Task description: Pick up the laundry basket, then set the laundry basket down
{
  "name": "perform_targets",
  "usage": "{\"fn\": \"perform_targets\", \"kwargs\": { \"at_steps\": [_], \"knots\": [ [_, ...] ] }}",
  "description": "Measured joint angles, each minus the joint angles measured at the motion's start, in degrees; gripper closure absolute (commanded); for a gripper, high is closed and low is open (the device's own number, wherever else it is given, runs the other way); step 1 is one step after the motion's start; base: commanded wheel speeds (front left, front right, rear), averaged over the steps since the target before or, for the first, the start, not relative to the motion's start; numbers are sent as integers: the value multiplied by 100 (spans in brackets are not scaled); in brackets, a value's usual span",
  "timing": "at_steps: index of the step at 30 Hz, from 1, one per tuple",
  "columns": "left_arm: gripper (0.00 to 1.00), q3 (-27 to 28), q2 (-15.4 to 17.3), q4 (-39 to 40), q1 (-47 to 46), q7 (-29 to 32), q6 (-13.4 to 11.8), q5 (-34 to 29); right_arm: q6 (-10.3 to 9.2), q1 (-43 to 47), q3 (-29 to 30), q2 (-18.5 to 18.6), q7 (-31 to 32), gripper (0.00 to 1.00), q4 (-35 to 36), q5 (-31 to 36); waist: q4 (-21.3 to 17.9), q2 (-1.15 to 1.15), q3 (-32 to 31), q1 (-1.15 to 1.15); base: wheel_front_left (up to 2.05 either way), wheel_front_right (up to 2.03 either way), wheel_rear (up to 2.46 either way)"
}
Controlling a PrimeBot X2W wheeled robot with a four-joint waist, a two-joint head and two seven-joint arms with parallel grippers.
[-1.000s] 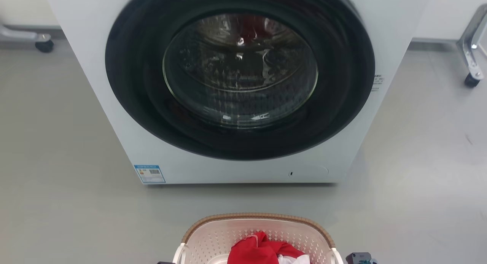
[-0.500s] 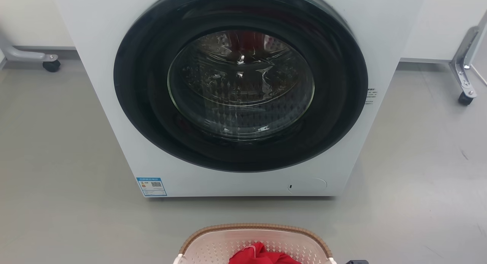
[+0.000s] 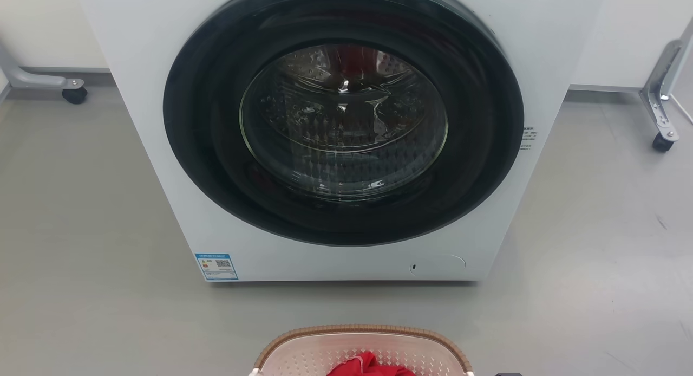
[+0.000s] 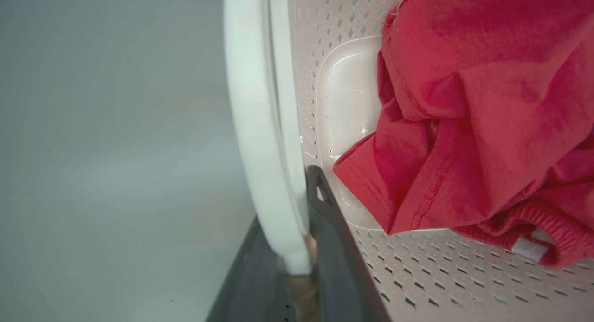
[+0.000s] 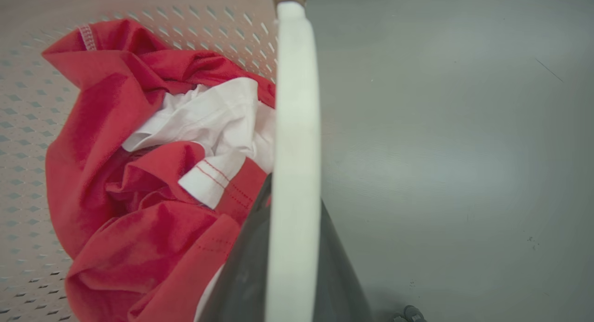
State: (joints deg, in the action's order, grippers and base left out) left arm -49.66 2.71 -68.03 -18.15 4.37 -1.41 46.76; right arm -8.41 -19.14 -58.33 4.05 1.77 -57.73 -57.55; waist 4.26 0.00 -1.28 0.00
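Observation:
The laundry basket [image 3: 363, 329], cream with perforated walls and a brown woven-look rim, sits at the bottom edge of the head view, in front of the washer. Red clothing [image 3: 368, 366] lies inside it. In the left wrist view my left gripper [image 4: 292, 229] is shut on the basket's white side handle [image 4: 253, 104], one dark finger on each side, with the red garment [image 4: 464, 104] on the smooth floor [image 4: 417, 275]. In the right wrist view my right gripper [image 5: 292, 247] is shut on the other white handle [image 5: 297, 104], beside red clothing [image 5: 116, 173] and white clothing [image 5: 209, 113].
A white front-loading washer [image 3: 346, 137] with a round dark door, shut, stands just beyond the basket. Metal frame legs on castors stand at the far left [image 3: 74, 94] and far right [image 3: 661, 143]. Grey floor [image 3: 81, 229] lies on both sides.
The head camera has shifted, so the washer sits lower in view than a second ago. The basket has slid further off the bottom edge, a little more than the washer moved.

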Motion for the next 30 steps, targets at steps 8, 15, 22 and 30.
{"fn": "perform_targets", "kwargs": {
  "at_steps": [8, 15, 22, 30],
  "knots": [
    [100, -55, 4, -9, -35, -1, 40, 26, -1, -33, -104, 2, -13, 100, -26, -99, -6, 0, 8, 0, 0, 0, 0],
    [100, -88, 4, -35, -68, -1, 43, 60, -1, -53, -183, 2, -32, 100, -43, -155, -16, 0, 17, 0, 0, 0, 0],
    [100, -126, 9, -43, -160, -1, 42, 199, -1, -152, -256, 3, -43, 100, -62, -270, -33, 0, 41, 0, 0, 0, 0],
    [100, -227, 5, -63, -156, -40, 43, 245, 0, -155, -345, 2, -87, 100, -119, -359, -44, 0, 82, 0, 0, 0, 0]
  ]
}}
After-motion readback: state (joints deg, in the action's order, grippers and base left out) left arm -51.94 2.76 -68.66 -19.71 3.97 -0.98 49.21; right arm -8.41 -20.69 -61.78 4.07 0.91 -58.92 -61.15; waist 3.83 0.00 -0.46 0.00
